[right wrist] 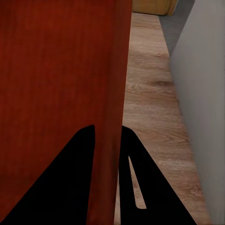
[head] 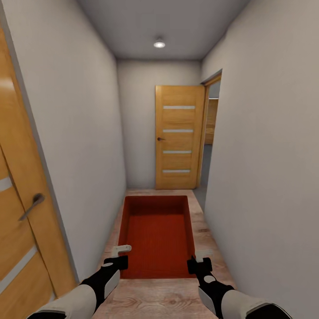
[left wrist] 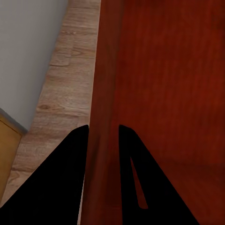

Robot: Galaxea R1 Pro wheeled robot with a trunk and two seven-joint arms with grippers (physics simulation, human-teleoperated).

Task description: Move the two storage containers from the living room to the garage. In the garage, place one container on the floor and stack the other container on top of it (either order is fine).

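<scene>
1. Both grippers hold one orange-red storage container [head: 158, 237] out in front of the robot, above the wood-plank floor [head: 159, 299] of a narrow hallway.
2. Left gripper [head: 120, 256]: it sits at the container's near left corner, and in the left wrist view its two dark fingers [left wrist: 61, 178] stand on either side of the container's left wall [left wrist: 104, 140], one inside and one outside, closed against it.
3. Right gripper [head: 199, 261]: it sits at the near right corner, and in the right wrist view its fingers [right wrist: 70, 183] likewise straddle the right wall [right wrist: 108, 140], pinched onto it.
4. The container has no lid, its long side points away from the robot down the hallway, and its ribbed bottom shows bare inside.
5. It takes up most of the hallway's width, with a strip of plank floor showing on each side between it and the grey-white walls [head: 84, 133].
6. At the far end of the hallway stands a wooden door [head: 178, 137] with four pale horizontal strips and a dark handle. Just to its right a doorway [head: 212, 133] opens in the right wall.
7. Another wooden door [head: 17, 199] with a grey lever handle lies along the left wall, close to the robot.
8. A round ceiling light [head: 159, 43] glows above the far part of the hallway.
</scene>
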